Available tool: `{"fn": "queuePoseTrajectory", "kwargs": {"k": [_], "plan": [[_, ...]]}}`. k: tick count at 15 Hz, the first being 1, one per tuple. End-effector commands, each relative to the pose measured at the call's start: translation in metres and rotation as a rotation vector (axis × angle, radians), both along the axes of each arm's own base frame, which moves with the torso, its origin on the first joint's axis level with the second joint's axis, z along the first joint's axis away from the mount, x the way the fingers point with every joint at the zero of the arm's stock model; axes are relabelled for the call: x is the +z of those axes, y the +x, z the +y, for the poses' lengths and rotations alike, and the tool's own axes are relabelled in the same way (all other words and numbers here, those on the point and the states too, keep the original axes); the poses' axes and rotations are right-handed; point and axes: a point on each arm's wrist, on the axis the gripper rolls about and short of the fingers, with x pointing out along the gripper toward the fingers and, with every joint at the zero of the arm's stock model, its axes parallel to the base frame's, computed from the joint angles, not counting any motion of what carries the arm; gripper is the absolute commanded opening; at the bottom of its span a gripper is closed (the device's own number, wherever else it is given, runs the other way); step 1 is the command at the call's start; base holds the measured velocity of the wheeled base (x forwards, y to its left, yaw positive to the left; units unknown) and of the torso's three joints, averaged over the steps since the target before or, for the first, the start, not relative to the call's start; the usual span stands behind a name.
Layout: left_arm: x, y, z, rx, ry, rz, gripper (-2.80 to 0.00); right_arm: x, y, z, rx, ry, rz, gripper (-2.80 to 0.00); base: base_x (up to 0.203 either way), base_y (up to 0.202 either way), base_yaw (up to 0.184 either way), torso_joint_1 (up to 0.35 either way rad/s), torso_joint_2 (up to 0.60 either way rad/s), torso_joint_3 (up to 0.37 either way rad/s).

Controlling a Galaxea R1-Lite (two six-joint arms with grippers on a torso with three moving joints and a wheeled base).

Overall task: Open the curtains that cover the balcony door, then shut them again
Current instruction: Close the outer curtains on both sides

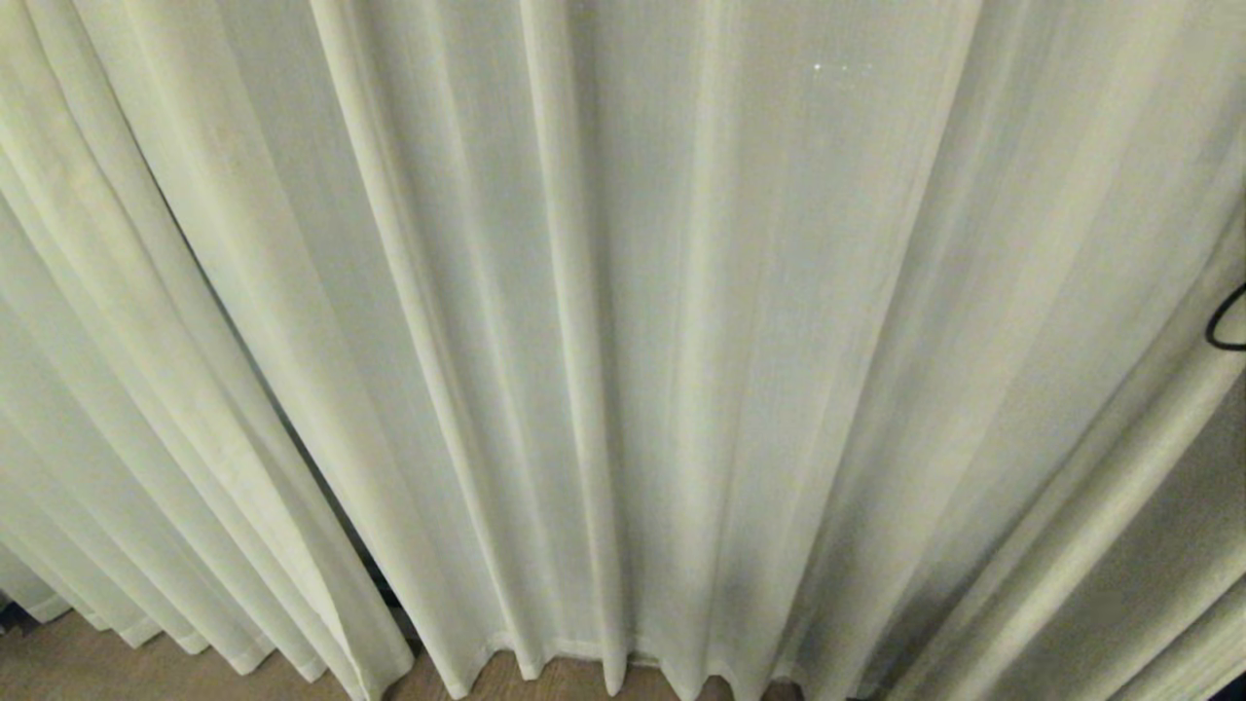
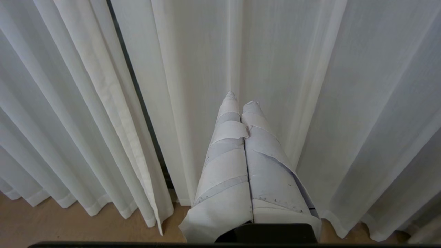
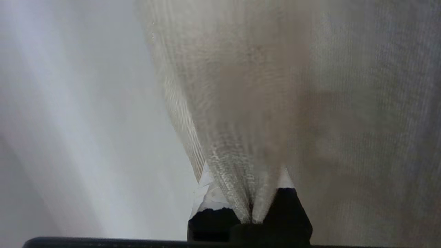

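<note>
The cream-white pleated curtains [image 1: 623, 321] hang to the floor and fill the head view. The balcony door is hidden behind them; only a thin dark strip [image 2: 137, 89] shows in the gap between two panels. In the right wrist view my right gripper [image 3: 250, 201] is shut on a fold of the curtain [image 3: 241, 120], and the cloth bunches down between its tape-wrapped fingers [image 3: 206, 186]. My left gripper [image 2: 241, 100] is shut and holds nothing. Its white-wrapped fingers [image 2: 224, 165] point at the curtain [image 2: 282, 69] low down, a little short of it. Neither gripper shows in the head view.
A strip of brown wooden floor [image 1: 117, 662] runs under the curtain hems. A loop of black cable [image 1: 1227, 321] pokes in at the right edge of the head view. Thicker folds [image 1: 1119, 545] hang at the lower right.
</note>
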Motion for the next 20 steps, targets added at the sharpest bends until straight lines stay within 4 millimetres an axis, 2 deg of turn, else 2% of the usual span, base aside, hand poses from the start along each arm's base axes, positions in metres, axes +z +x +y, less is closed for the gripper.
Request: {"fn": "queuePoseTrajectory", "kwargs": {"k": [1,4,11,16,20], "plan": [[0.0,0.0,0.0,0.001,0.0,0.0,-2.8,0.017,-0.012,0.015,0.019,-0.022,-0.038,-2.8,0.0,0.0,0.0,0.0,0.0,0.0],[0.0,0.0,0.0,0.001,0.0,-0.001,-2.8,0.022,-0.022,0.041,0.07,-0.023,-0.039,-2.8,0.0,0.0,0.0,0.0,0.0,0.0],[0.0,0.0,0.0,0.001,0.0,-0.002,-2.8,0.041,-0.024,0.137,0.261,-0.114,-0.072,-2.8,0.0,0.0,0.0,0.0,0.0,0.0],[0.0,0.0,0.0,0.001,0.0,-0.001,-2.8,0.039,-0.018,0.208,0.296,-0.164,-0.047,-2.8,0.0,0.0,0.0,0.0,0.0,0.0],[0.0,0.0,0.0,0.001,0.0,0.0,-2.8,0.03,-0.011,0.252,0.323,-0.221,-0.041,-2.8,0.0,0.0,0.0,0.0,0.0,0.0]]}}
